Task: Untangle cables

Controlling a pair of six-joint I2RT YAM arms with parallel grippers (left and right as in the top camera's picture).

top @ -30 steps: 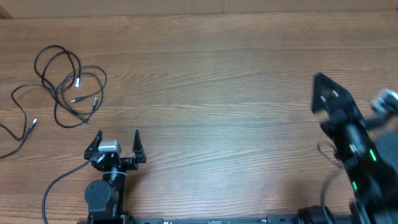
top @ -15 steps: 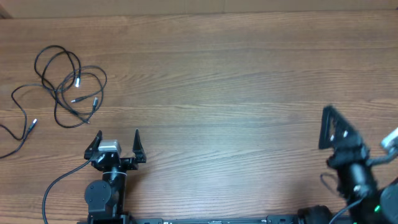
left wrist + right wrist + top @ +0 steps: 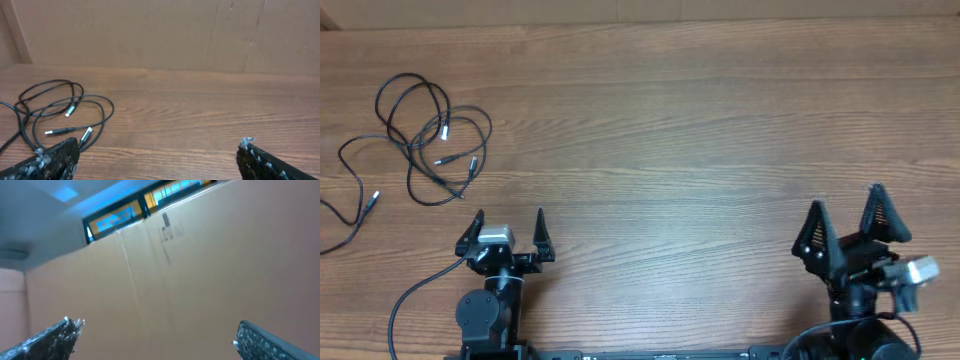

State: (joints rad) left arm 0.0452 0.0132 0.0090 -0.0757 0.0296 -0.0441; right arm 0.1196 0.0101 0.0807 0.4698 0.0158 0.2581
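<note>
The cables [image 3: 425, 135] lie in loose black loops with silver-tipped plugs at the table's far left; one strand trails off toward the left edge. They also show in the left wrist view [image 3: 60, 112], ahead and to the left of the fingers. My left gripper [image 3: 509, 225] is open and empty, at the front of the table below and right of the cables. In its wrist view [image 3: 157, 155] only bare wood lies between the fingers. My right gripper [image 3: 850, 225] is open and empty at the front right. Its wrist view [image 3: 155, 332] shows a cardboard wall with the ceiling and windows above it.
A thin black cable [image 3: 415, 295] runs from the left gripper across the table's front left. A cardboard wall [image 3: 165, 32] stands along the far edge of the wooden table [image 3: 670, 140].
My right arm has swung back from the right edge and is still moving at the front right, its fingers now pointing away from the base. The left arm and cables have not moved.
</note>
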